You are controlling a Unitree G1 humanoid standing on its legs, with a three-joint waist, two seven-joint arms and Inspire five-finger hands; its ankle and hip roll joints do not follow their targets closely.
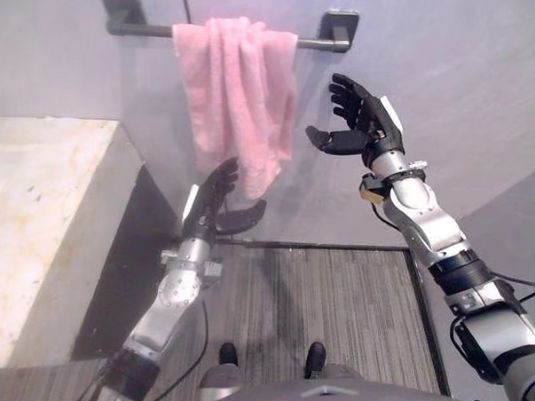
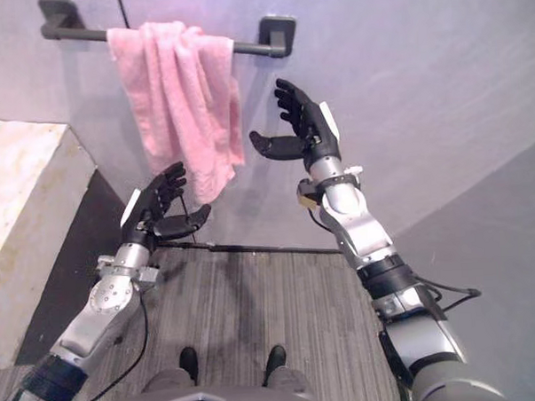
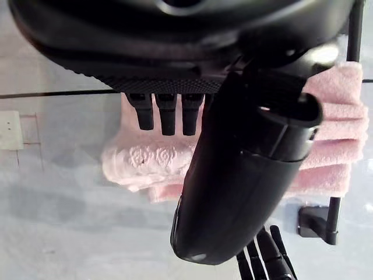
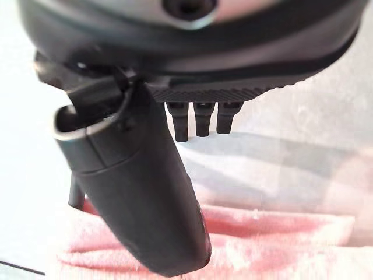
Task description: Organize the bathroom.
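Hands are both raised toward the grey wall [image 1: 457,68], fingers spread apart and holding nothing. The left hand [image 1: 216,203] sits low, palm inward, just beside the bottom corner of the single pink terry towel [image 1: 241,95]; whether it touches the cloth cannot be told. The right hand [image 1: 357,117] is higher, near the towel's right edge but apart from it. One towel hangs draped over one dark metal towel bar [image 1: 318,44], beside one pale stone countertop [image 1: 37,219].
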